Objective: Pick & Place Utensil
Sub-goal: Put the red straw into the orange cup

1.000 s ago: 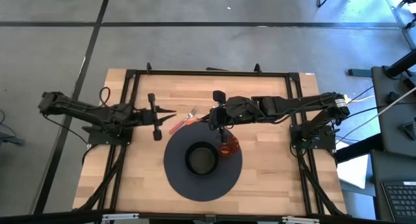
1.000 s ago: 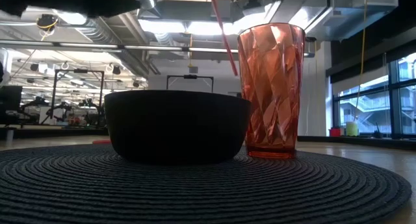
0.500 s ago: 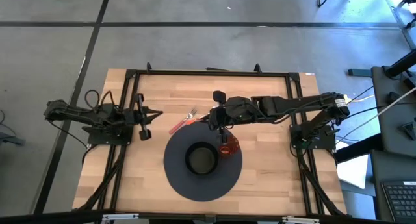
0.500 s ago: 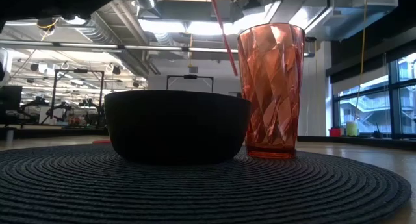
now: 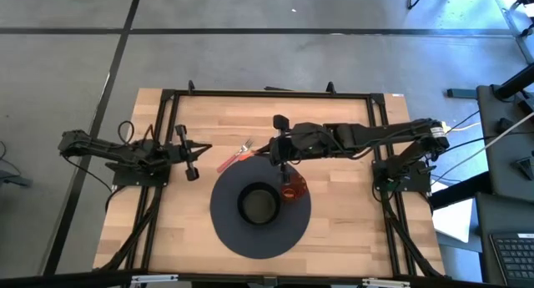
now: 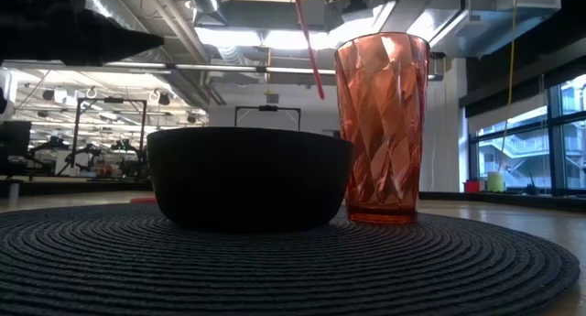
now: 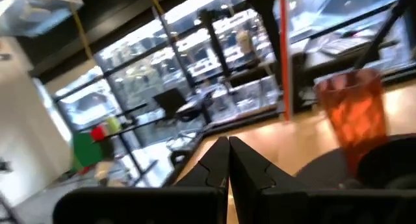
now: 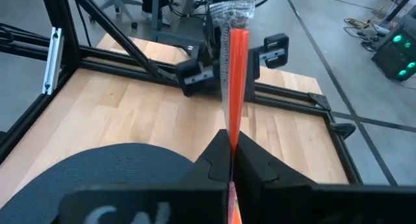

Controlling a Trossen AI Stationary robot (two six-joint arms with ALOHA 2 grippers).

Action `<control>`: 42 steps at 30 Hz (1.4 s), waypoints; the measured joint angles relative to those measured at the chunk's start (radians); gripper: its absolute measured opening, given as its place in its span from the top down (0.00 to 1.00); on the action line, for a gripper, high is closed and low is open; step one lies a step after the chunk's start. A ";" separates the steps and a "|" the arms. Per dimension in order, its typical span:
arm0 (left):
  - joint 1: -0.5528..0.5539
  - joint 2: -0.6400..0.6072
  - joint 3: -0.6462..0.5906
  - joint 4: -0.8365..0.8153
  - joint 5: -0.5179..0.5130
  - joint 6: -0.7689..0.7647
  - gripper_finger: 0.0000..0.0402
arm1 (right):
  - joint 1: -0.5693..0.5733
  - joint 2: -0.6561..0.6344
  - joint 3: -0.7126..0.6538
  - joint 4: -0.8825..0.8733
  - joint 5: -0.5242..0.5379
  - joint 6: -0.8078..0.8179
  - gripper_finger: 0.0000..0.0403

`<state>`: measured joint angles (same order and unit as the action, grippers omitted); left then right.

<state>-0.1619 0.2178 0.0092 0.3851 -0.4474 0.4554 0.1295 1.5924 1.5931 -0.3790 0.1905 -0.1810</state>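
Note:
A utensil with a red handle (image 8: 234, 81) and a pale, glittery head (image 8: 233, 13) stands upright in my right gripper (image 8: 231, 143), which is shut on it. In the high view this gripper (image 5: 262, 154) hovers over the far rim of the round mat, beyond the orange-red tumbler (image 5: 292, 189). The low view shows the handle (image 6: 308, 43) slanting up, just left of the tumbler (image 6: 382, 124). The tumbler stands by its base on the mat beside a black bowl (image 5: 259, 204). My left gripper (image 5: 209, 146) is shut, holds nothing and waits near the table's left side. My right gripper pinches the utensil's red handle (image 8: 232, 123) between its two fingers (image 8: 214, 156). The fingers come level from the table's right and lie across the handle. The utensil is lifted clear and stands nearly upright with its head on top. The fingers hide the handle's lower part.
A dark woven mat (image 5: 229, 229) carries the bowl (image 6: 247, 174) and the tumbler near the table's middle. A black frame (image 5: 267, 93) runs round the tabletop. A fork lies between the two grippers, and bare wood along the near edge.
My left arm has drawn back toward the table's left edge, away from the utensil, and its fingers have shut. My right arm has kept still with the utensil held upright.

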 joint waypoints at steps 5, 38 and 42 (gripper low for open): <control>0.000 0.000 0.000 0.029 0.002 0.019 1.00 | 0.015 -0.061 0.047 -0.058 0.003 0.049 0.98; 0.000 0.000 -0.001 0.046 0.011 0.020 0.99 | 0.566 -0.238 0.189 -0.412 0.410 0.121 0.99; 0.000 0.000 -0.001 0.046 0.011 0.020 0.98 | 0.598 -0.312 0.045 -0.329 0.482 0.124 0.99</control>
<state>-0.1616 0.2176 0.0086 0.4307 -0.4362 0.4751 0.7272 1.2808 1.6379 -0.7078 0.6728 -0.0566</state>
